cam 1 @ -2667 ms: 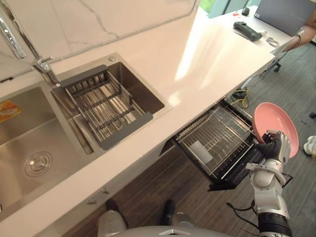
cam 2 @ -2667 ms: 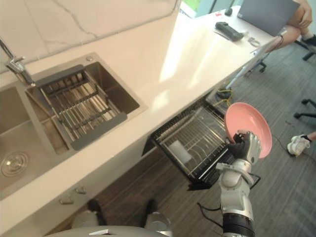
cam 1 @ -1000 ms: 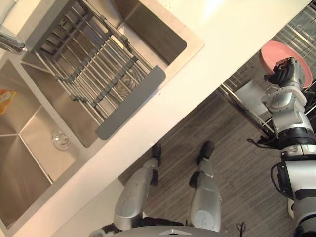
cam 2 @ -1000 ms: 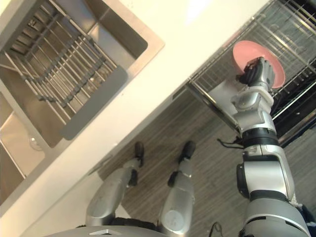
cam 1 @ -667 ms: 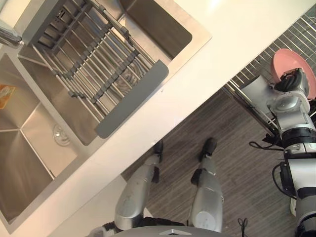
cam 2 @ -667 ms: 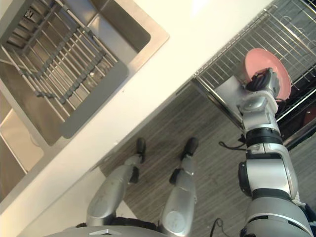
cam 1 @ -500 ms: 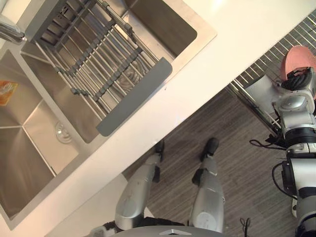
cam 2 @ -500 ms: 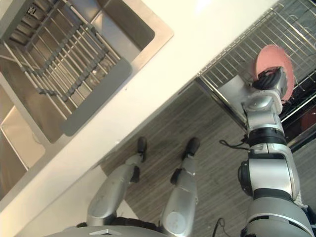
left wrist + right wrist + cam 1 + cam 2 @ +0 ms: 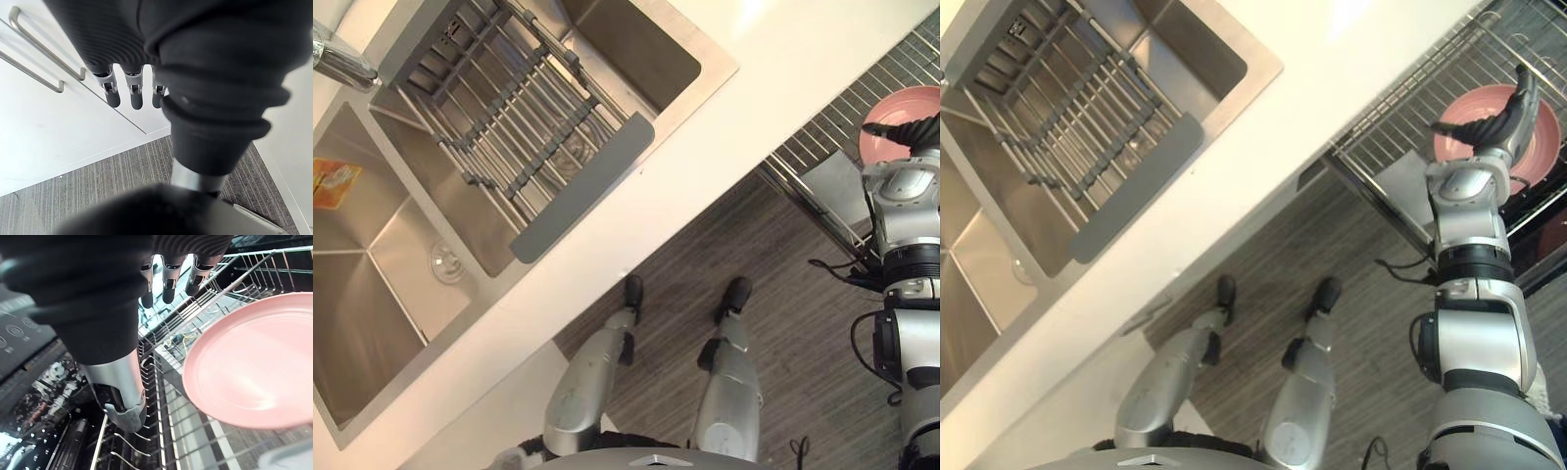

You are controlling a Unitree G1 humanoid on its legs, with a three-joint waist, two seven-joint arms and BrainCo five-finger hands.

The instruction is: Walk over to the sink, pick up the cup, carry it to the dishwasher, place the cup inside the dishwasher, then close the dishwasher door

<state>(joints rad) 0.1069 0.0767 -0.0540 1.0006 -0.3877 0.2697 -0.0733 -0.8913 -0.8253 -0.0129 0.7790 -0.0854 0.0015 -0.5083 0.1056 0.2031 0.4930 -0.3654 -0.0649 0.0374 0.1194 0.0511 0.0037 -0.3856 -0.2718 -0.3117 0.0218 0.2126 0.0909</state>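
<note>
My right fingers (image 9: 168,286) are straight and wide, holding nothing, just above the rack (image 9: 1393,125). The pink plate (image 9: 254,377) sits in the rack. My fingers could catch its rim and tip it.

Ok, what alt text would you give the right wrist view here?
A round pink plate rests in the silver wire rack of an open dishwasher. The robot's right hand is close beside it but not touching, fingers straight and open. Darker dishwasher parts show below the rack.
</note>
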